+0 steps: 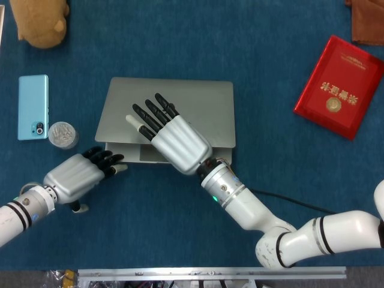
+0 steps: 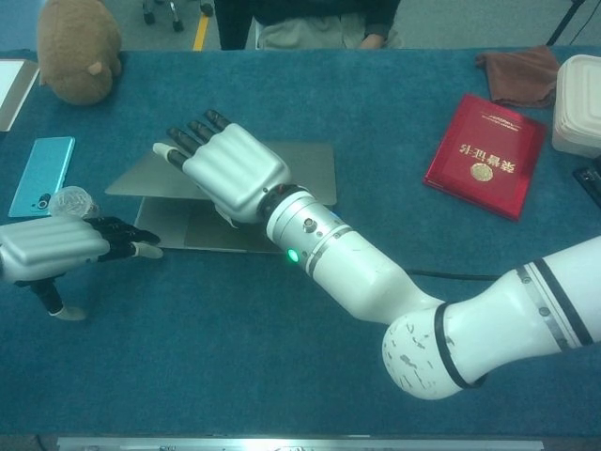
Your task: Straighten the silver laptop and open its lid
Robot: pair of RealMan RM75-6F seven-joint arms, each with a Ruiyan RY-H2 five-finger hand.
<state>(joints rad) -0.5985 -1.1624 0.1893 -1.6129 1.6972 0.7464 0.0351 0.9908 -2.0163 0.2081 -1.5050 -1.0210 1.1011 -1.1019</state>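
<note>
Silver laptop (image 1: 180,108) sits mid-table, long axis left-right, lid cracked open toward the near edge. Right hand (image 1: 171,135) lies on the lid, fingers spread; left hand (image 1: 75,177), fingers apart, touches its near-left corner.

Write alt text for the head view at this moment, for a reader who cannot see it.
Seen from above on a blue table, the right hand lies over the partly raised lid of a silver laptop, fingers spread, while the left hand reaches its fingertips to the laptop's front left corner. A light blue phone, a small clear round container, a brown plush toy and a red booklet lie around.
</note>
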